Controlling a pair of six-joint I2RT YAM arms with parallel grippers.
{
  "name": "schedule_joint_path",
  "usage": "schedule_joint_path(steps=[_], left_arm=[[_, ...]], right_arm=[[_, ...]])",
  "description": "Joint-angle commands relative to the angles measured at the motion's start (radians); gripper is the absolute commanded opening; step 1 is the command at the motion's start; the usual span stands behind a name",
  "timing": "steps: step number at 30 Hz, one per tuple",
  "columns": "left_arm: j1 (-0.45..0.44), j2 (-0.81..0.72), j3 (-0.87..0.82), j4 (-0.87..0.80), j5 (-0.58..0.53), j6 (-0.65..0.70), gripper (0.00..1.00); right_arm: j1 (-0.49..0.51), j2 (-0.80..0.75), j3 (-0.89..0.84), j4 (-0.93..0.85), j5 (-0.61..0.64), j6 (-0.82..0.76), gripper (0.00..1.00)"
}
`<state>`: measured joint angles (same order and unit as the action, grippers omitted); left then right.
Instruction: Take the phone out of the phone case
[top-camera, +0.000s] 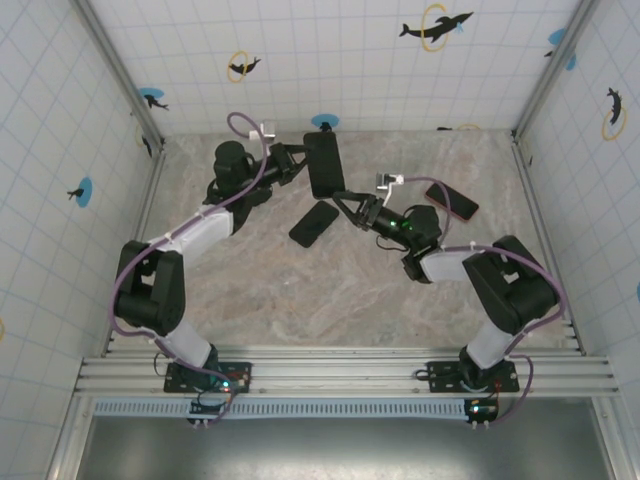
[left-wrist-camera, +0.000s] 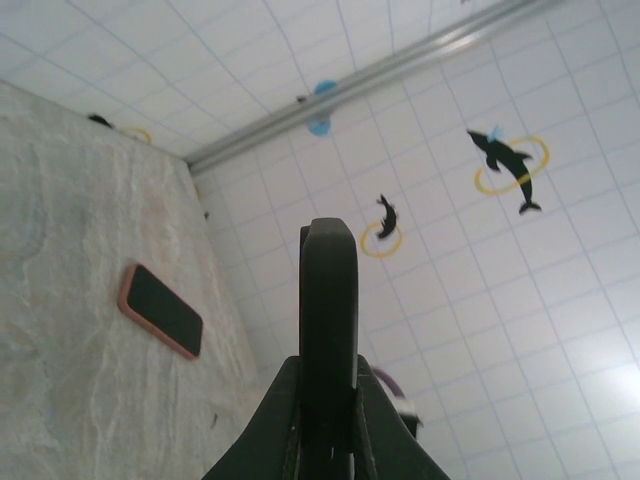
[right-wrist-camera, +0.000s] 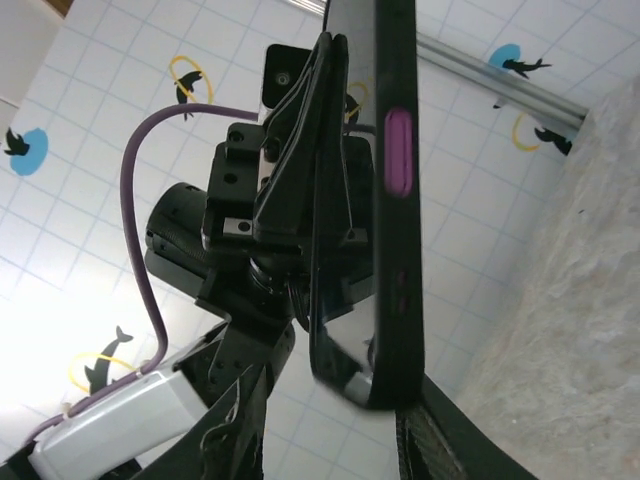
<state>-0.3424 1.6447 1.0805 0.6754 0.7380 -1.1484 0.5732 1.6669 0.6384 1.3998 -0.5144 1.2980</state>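
The work is at the separating step, I judge: the phone is not yet out. Between the right gripper's (right-wrist-camera: 335, 430) fingers, which stand partly apart, sits the lower end of the phone case (right-wrist-camera: 398, 230), edge-on with its purple side button. As far as I can tell they pinch nothing. The phone (right-wrist-camera: 345, 335) lies in the case as the glossy face on its left side, with a pale corner showing at the bottom.

Just beyond those jaws, the left gripper (top-camera: 306, 165) is clamped tight across the flat faces of the case, holding it in the air off the table (top-camera: 260, 300).

The next move seems to call for the right fingers to close on the case lip alone at that low corner, then peel it away while the left grip holds firm.

The left arm reaches far forward, its wrist turned so the case is held roughly flat. The right arm is bent at the elbow, reaching in leftward with its wrist tipped up.

Under the jaws a dark slab (top-camera: 314, 223) lies flat. A pink-edged phone (top-camera: 452, 201) lies to the right of the right wrist.
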Motion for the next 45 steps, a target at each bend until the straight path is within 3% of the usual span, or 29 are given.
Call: schedule_joint_path(steps=[1,15,27,38,45], left_arm=[[-0.002,-0.054,-0.046,0.132,-0.164,-0.063,0.0],[-0.065,-0.077,-0.09,0.229,-0.26,-0.147,0.0],[-0.076,-0.097,-0.147,0.289,-0.311,-0.194,0.0],[-0.116,-0.113,-0.168,0.287,-0.328,-0.208,0.0],[-0.116,-0.128,-0.166,0.264,-0.331,-0.224,0.0]], right_arm=[[0.028,-0.059,-0.034,-0.026,0.078,-0.131,0.4],[0.081,0.029,0.057,0.028,0.1,-0.146,0.4],[0.093,0.054,0.078,0.048,0.179,-0.2,0.27],[0.09,0.088,0.124,0.041,0.174,-0.207,0.17],[0.092,0.044,0.103,-0.079,0.176,-0.35,0.1]])
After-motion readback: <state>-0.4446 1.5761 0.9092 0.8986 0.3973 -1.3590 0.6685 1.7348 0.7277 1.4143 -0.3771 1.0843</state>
